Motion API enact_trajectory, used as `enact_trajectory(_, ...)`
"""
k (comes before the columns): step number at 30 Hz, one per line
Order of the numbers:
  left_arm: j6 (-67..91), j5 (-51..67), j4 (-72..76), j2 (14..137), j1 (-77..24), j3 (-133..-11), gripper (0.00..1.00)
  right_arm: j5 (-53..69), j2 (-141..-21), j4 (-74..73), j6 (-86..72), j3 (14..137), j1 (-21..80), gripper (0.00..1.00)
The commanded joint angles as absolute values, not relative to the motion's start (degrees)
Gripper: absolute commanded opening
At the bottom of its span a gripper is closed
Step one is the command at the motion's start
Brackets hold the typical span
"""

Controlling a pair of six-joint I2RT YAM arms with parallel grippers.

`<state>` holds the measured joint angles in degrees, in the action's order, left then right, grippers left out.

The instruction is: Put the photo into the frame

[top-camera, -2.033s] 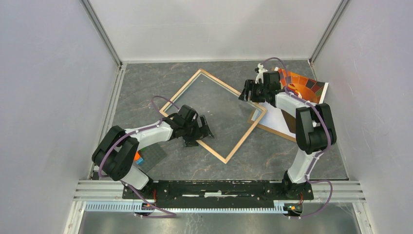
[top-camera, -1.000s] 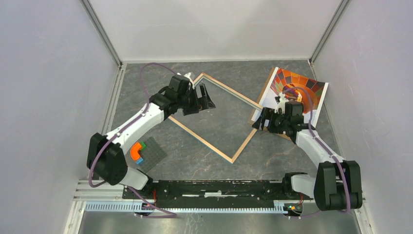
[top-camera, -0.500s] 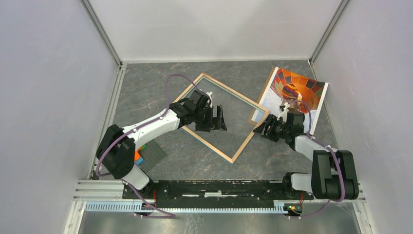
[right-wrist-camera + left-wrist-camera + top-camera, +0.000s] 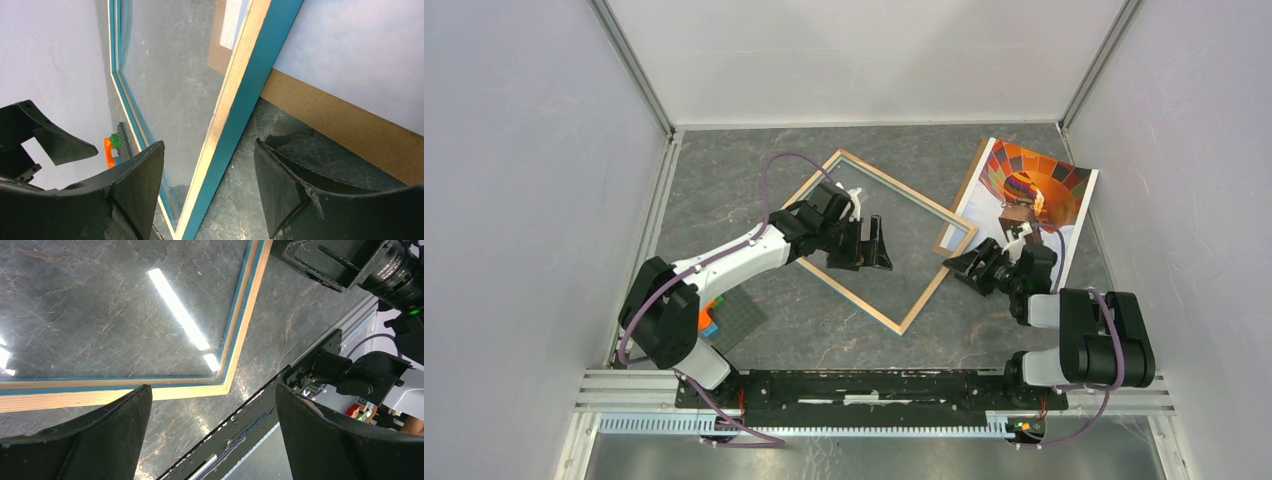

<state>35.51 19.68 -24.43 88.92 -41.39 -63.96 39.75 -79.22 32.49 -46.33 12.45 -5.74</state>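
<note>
Compared with two seconds earlier, the right arm has drawn back from above the photo [image 4: 1036, 188] toward its base, leaving the print uncovered, and the left arm has shifted from the near-left rail to over the pane. The frame [image 4: 906, 192] lies flat on the counter [image 4: 754, 170] as a diamond, wood side up, with its right corner overlapping the brown backing board [image 4: 952, 236]. The photo rests picture-up on that board at the far right, just beside the frame and not inside it. Left gripper [image 4: 876, 246]: fingers [image 4: 100, 440] spread wide above the pane near the frame's near corner, holding nothing. Right gripper [image 4: 962, 266]: fingers [image 4: 135, 195] apart, standing either side of the frame's right rail in the wrist view, with a gap visible on both sides; no grip is established. Task status, as judged: the frame is roughly positioned and back-up, so it appears ready to receive the print. Remaining steps: grasp the photo, carry it over the opening, align it with the rails and seat it in the frame.
</note>
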Motion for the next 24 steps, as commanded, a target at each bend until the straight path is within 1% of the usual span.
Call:
enact_trajectory(1, 37.4, 22.5, -20.4, 88.7, -41.7, -63.7, 0.98, 39.3, -81.5, 45.8, -53.7, 9.5, -5.9, 0.73)
enact_trajectory(10, 37.0, 22.7, -20.4, 86.3, -43.1, -63.0, 0.98, 34.4, -91.2, 64.8, -66.5, 3.7, -5.6, 0.7)
enact_trajectory(16, 34.8, 21.8, -20.4, 87.1, -46.5, -63.9, 0.98, 33.9, -98.8, 72.6, -69.5, 4.9, -3.6, 0.64)
enact_trajectory(20, 31.4, 17.2, -24.1, 88.2, -49.9, -67.2, 0.99, 34.2, -101.5, 79.7, -73.1, 4.6, -2.8, 0.55)
enact_trajectory(23, 29.0, 9.9, -28.2, 89.8, -53.3, -70.4, 0.99, 34.7, -101.5, 81.8, -74.8, 4.4, -2.7, 0.44)
enact_trajectory(24, 28.3, 7.7, -29.5, 90.8, -54.7, -71.7, 0.99, 34.9, -101.1, 82.5, -75.6, 4.3, -2.5, 0.43)
